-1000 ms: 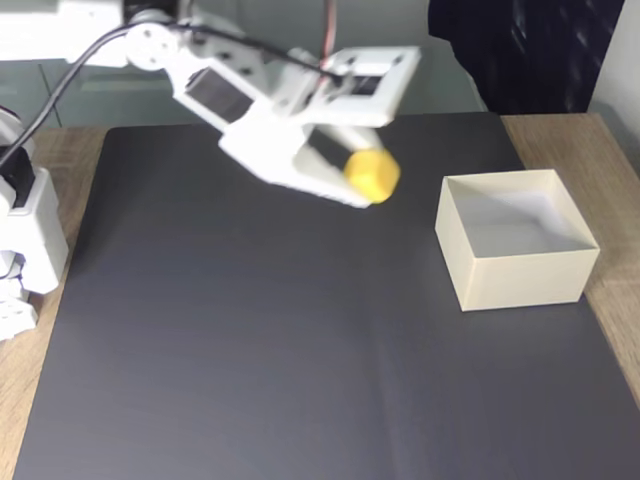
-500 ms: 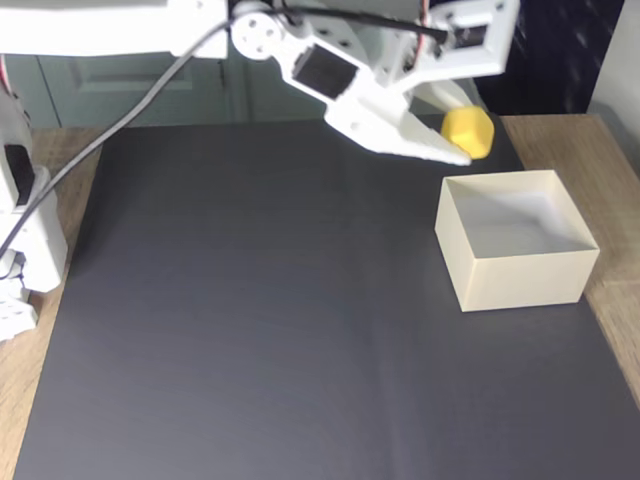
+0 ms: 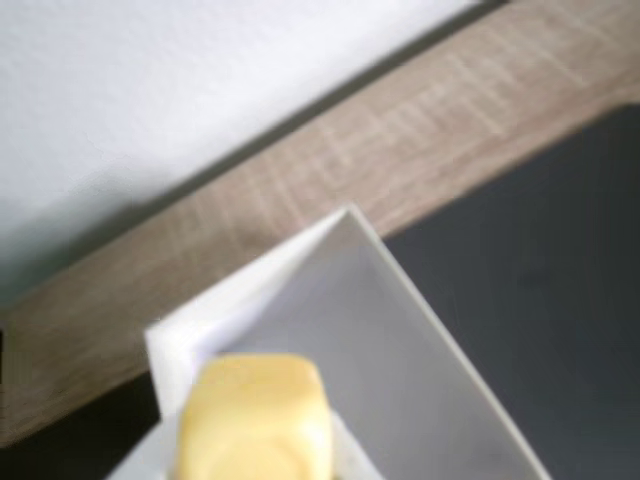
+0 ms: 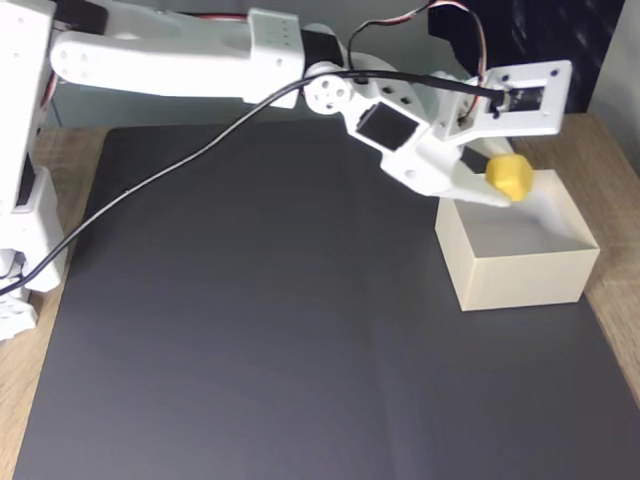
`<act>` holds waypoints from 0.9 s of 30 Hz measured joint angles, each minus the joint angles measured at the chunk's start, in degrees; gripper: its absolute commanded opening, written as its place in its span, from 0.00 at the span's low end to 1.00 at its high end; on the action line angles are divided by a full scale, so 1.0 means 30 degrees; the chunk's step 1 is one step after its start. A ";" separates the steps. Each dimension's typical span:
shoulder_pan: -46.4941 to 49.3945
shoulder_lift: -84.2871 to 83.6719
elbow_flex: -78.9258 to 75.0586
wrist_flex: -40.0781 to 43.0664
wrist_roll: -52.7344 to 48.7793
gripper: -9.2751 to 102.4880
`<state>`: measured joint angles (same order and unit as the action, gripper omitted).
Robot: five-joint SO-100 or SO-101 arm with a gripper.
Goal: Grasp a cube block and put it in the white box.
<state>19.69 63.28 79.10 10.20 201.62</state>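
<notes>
Cube block (image 4: 509, 176) in hand (image 4: 503, 185) above white box (image 4: 520, 275); dimple in wrist view.

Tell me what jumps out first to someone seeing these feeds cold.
The small bright yellow cube block stands out, pinched in the white gripper at the right of the fixed view, held above the square cream-white cardboard box. In the wrist view the cube fills the bottom, with the box's corner beyond it. A large black mat covers the wooden table.
</notes>
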 measured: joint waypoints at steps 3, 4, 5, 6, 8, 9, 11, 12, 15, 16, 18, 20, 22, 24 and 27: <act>0.0000 -0.0645 -0.0586 -0.0088 -0.0029 0.18; 0.0059 -0.0762 -0.0645 -0.0088 -0.0029 0.20; 0.0088 -0.0850 -0.0674 -0.0146 -0.0088 0.22; 0.0117 -0.0937 -0.0674 -0.0264 -0.0146 0.24; 0.0176 -0.1113 -0.0674 -0.0615 -0.0234 0.28; 0.0234 -0.1201 -0.0674 -0.0879 -0.0234 0.30; 0.0264 -0.1377 -0.0791 -0.1143 -0.0322 0.32; 0.0293 -0.1494 -0.0879 -0.1172 -0.0322 0.33; 0.0410 -0.1875 -0.1523 -0.1230 -0.0586 0.33; 0.0469 -0.1904 -0.1611 -0.1230 -0.0586 0.33; 0.0527 -0.1904 -0.1641 -0.1201 -0.0645 0.31; 0.0527 -0.1934 -0.1641 -0.0703 -0.0850 0.30; 0.0527 -0.1846 -0.1641 -0.0117 -0.0938 0.29; 0.0527 -0.1260 -0.1230 0.0469 -0.0996 0.28; 0.0439 0.0703 0.0527 0.0791 -0.1025 0.27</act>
<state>21.01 65.39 80.68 12.57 198.54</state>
